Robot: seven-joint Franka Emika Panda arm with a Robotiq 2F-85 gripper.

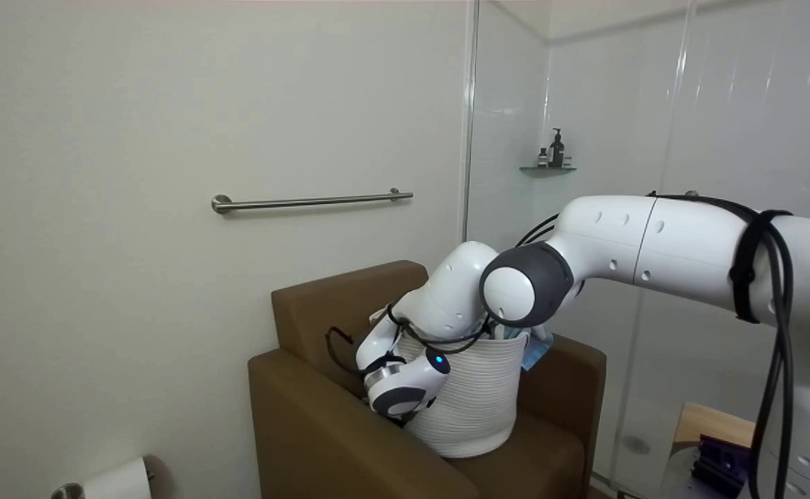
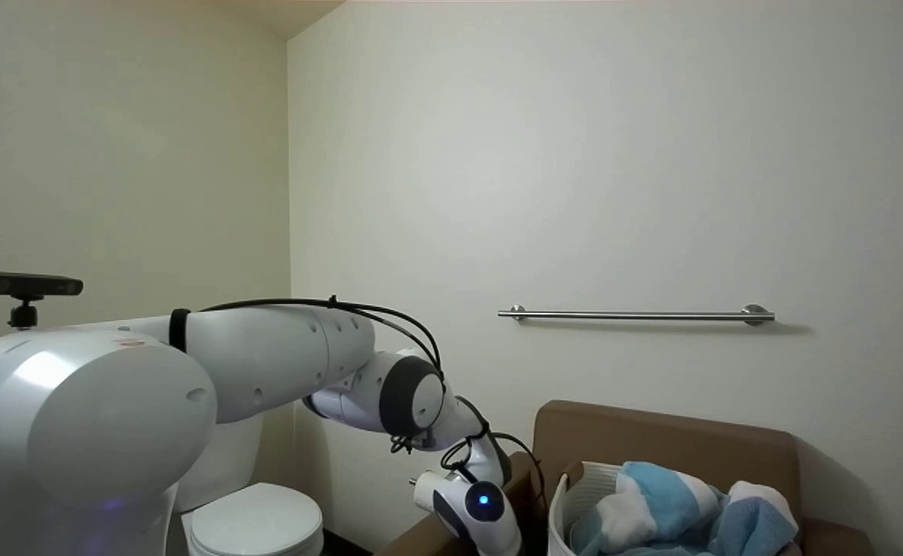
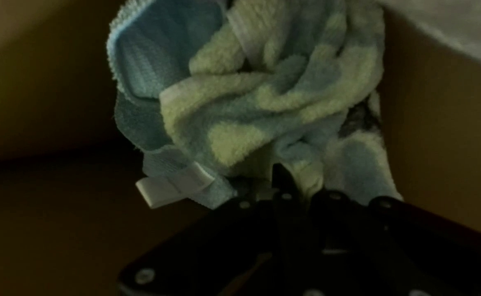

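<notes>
In the wrist view a crumpled blue and pale towel (image 3: 240,102) lies bunched on the brown armchair, with a white tag (image 3: 174,186) sticking out at its lower left. My gripper (image 3: 298,183) reaches into its near edge, its dark jaws drawn together. A pale fold of the towel narrows down between the fingers, so the jaws are shut on it. One fingertip is covered by cloth, and the picture is dark there. In an exterior view the hand points down between the armrest and a white woven basket (image 1: 470,395); the fingers and this towel are hidden there.
The basket stands on the brown armchair (image 2: 660,428) with blue and white towels (image 2: 667,502) inside. The armrest (image 1: 349,423) rises close beside the hand. A metal towel bar (image 1: 314,202) is fixed to the wall, and a toilet (image 2: 258,517) stands behind the arm.
</notes>
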